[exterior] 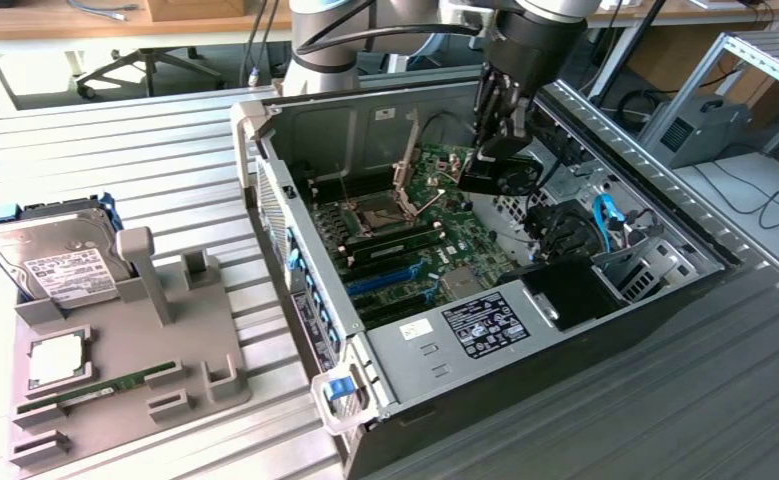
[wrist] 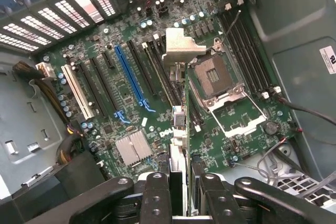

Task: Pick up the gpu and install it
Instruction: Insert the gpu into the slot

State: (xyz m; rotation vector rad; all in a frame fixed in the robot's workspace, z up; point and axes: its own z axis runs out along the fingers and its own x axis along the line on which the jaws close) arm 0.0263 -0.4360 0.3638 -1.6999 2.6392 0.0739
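Grey computer case [exterior: 362, 130], tool [exterior: 500, 150] clamping gpu [exterior: 496, 181]

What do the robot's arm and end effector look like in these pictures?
The arm is a silvery-grey tube with rounded dark grey joint housings, and a black cable loops alongside it. The end effector is black, with fingers built of jointed link bars with round pivot pins. I can make out no markings on it.
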